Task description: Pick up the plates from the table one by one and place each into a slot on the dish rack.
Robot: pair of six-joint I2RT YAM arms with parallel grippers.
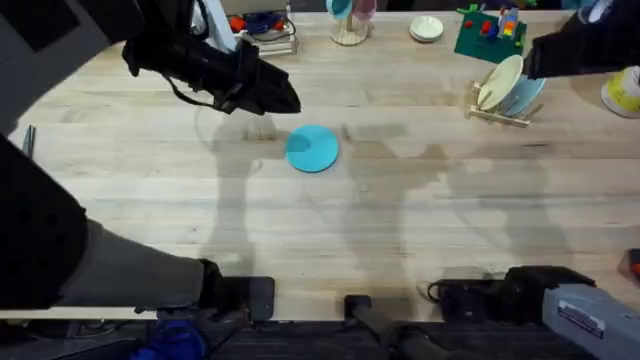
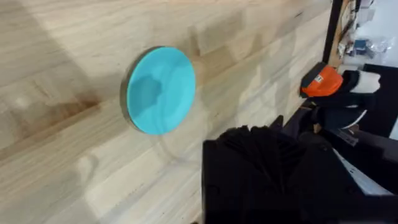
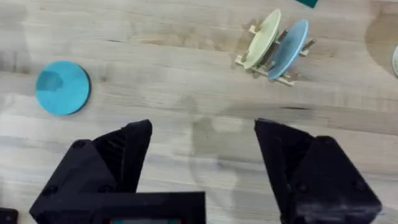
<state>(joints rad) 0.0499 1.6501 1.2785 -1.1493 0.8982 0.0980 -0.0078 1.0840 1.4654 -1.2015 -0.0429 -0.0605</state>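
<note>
The table [image 1: 400, 230] is a broad top of pale wooden planks with visible grain and a few darker streaks. Toward its far right side stands the dish rack [image 1: 497, 108], a small light wooden frame with thin upright pegs. It holds two round plates on edge, leaning side by side in neighbouring slots: a cream plate [image 1: 500, 82] and, just behind it, a pale blue plate [image 1: 524, 93].

Well to the left of the rack, out on the open boards, the bright cyan plate [image 1: 312, 148] lies flat, a plain shallow disc with a smooth matte face.

The left arm reaches in from the left at a slant, its dark gripper [image 1: 280, 95] hanging above the wood on the far side of the cyan plate from the rack, near the plate but apart from it; its fingers are closed. The right gripper [image 3: 202, 162] is raised close beside the rack, looking down on rack and cyan plate alike, its two black fingers [image 3: 112, 155] spread wide with nothing between them
</note>
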